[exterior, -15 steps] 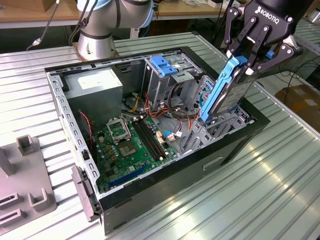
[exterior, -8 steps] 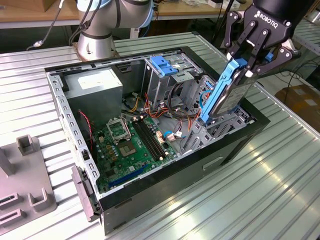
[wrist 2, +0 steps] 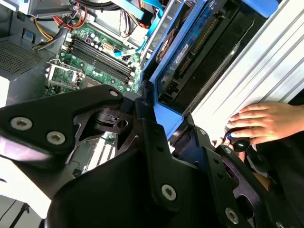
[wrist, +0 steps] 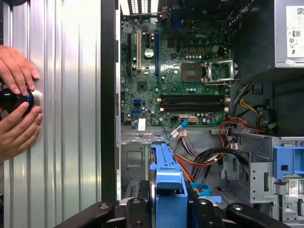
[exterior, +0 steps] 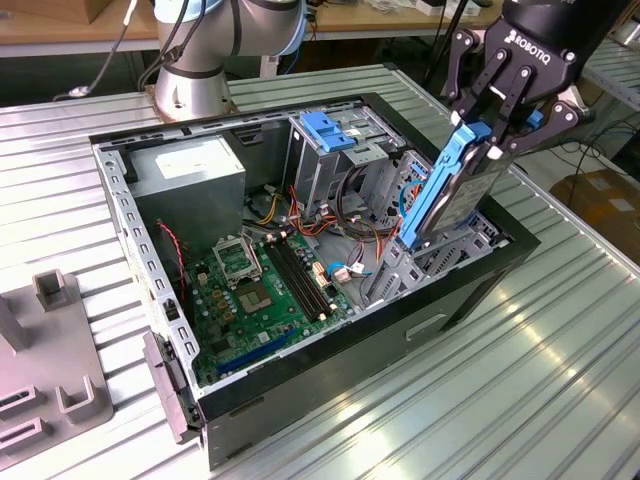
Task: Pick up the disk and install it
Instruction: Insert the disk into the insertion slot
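My jaws are clenched on the upper end of the disk (exterior: 455, 195), pinching its blue rail. The disk hangs tilted, with its lower end already down inside the computer case (exterior: 470, 290), at the case's corner toward the exterior view's right. It stands over the metal bay (exterior: 440, 255) there but is not seated.

My main worry is the tilt. If I push down at this lean, I judge the rail could catch on the bay's sheet-metal edge and jam. It could also pivot in the grip, since I hold only one end.

The second worry is the wiring. A bundle of red, orange and black cables (wrist: 204, 159) and a thin blue cable (wrist: 202, 190) run just beside the disk in the first wrist view. Any of them could be dragged under the rail and pinched, or could stop the disk short of its seat.

If the disk slips free, it could fall against the bay or onto the green board (exterior: 265, 285) deeper in the case.

A person's hands (wrist: 16, 104) also rest on the ribbed counter (exterior: 560, 370), around a small dark knob just outside the case wall. A wide sideways correction of the arm could bring it toward them, so I judge that any adjustment should stay small and slow.
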You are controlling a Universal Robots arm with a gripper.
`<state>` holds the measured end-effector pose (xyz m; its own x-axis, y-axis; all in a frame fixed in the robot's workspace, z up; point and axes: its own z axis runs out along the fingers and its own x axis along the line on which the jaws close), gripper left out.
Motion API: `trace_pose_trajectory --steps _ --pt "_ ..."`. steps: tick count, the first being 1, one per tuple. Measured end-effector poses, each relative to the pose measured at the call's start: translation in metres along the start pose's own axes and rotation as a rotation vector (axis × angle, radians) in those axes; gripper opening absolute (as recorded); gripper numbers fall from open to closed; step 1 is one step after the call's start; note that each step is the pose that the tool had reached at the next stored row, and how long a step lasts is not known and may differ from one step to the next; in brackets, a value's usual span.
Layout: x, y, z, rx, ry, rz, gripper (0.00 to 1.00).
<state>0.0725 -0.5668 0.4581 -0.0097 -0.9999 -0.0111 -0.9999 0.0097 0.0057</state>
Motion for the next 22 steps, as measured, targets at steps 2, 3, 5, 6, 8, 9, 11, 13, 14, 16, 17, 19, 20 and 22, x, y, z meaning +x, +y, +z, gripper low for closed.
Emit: trace_pose_trajectory --steps 2,3,5,6,8,9,11,13,14,16,17,19,20,22 --pt "0.0000 -0.0001 0.0018 0.0000 -0.0001 0.000 0.37" --pt "0.0000 -0.0002 0.0024 0.0000 -0.0001 0.000 0.37" --pt "0.0001 -0.0002 0.0036 0.0000 -0.0001 0.000 0.37" --pt "0.0001 -0.0003 0.0041 0.0000 -0.0001 0.000 0.37" --pt "0.0001 -0.0005 0.0046 0.0000 -0.0001 0.000 0.37" --pt "0.0001 -0.0006 0.0049 0.0000 -0.0001 0.000 0.37" --pt "0.0001 -0.0010 0.0055 0.0000 -0.0001 0.000 0.37" --pt "0.0001 -0.0011 0.0058 -0.0001 0.0000 0.000 0.37" --pt "0.0001 -0.0012 0.0060 -0.0001 -0.0001 0.000 0.37" --pt "0.0001 -0.0012 0.0065 0.0000 -0.0003 0.000 0.37" --pt "0.0001 -0.0011 0.0069 0.0000 -0.0003 0.000 0.37" --pt "0.0001 -0.0012 0.0078 0.0000 -0.0002 0.000 0.37" --pt "0.0001 -0.0012 0.0085 0.0000 -0.0002 0.000 0.37" --pt "0.0001 -0.0012 0.0097 -0.0001 -0.0002 0.000 0.37"
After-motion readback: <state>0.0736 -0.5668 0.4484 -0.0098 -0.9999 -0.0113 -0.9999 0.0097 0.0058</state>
